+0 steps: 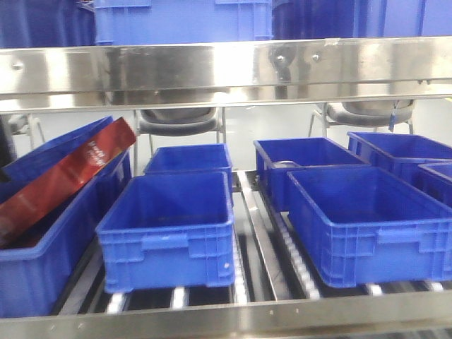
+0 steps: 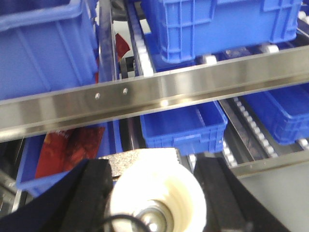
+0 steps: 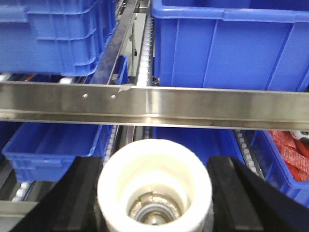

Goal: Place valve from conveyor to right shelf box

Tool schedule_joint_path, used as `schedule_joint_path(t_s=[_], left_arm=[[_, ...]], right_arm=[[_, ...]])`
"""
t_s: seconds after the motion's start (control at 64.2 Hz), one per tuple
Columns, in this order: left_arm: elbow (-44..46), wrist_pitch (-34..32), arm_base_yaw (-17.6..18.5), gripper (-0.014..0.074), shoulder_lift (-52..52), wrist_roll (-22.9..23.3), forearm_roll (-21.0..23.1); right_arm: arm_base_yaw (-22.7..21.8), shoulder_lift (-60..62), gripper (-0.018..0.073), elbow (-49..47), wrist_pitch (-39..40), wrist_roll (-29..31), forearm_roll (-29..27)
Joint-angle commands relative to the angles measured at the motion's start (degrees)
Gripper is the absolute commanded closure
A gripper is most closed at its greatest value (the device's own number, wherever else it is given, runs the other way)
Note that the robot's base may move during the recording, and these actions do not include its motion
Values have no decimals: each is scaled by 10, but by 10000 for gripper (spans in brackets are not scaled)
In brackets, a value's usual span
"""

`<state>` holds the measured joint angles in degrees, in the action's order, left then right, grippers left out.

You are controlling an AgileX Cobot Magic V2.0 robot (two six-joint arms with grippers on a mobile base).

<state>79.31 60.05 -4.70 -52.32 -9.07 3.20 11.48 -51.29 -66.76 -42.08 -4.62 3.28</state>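
Front view: steel shelf rail (image 1: 226, 67), rows of blue boxes (image 1: 169, 247), red packet (image 1: 70, 173) leaning in leftmost box (image 1: 42, 275). Hands show in wrist views only: left hand (image 2: 153, 166) holding valve (image 2: 159, 193), right hand (image 3: 155, 162) empty. Each hand has white suction cup with silvery core, held just before rail.

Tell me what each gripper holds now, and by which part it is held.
The left gripper holds a valve by its flat face with its white suction cup; the right gripper holds nothing.
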Motion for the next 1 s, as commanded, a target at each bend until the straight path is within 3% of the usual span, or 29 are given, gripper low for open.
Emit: schedule_joint_path(t_s=[0.0,0.981], left_arm=[[4,-29,1,707,4,3,2],[4,-29,1,707,3,3,2]], right_arm=[[1,5,722,-7,41,0,7],[1,5,722,-7,41,0,7]])
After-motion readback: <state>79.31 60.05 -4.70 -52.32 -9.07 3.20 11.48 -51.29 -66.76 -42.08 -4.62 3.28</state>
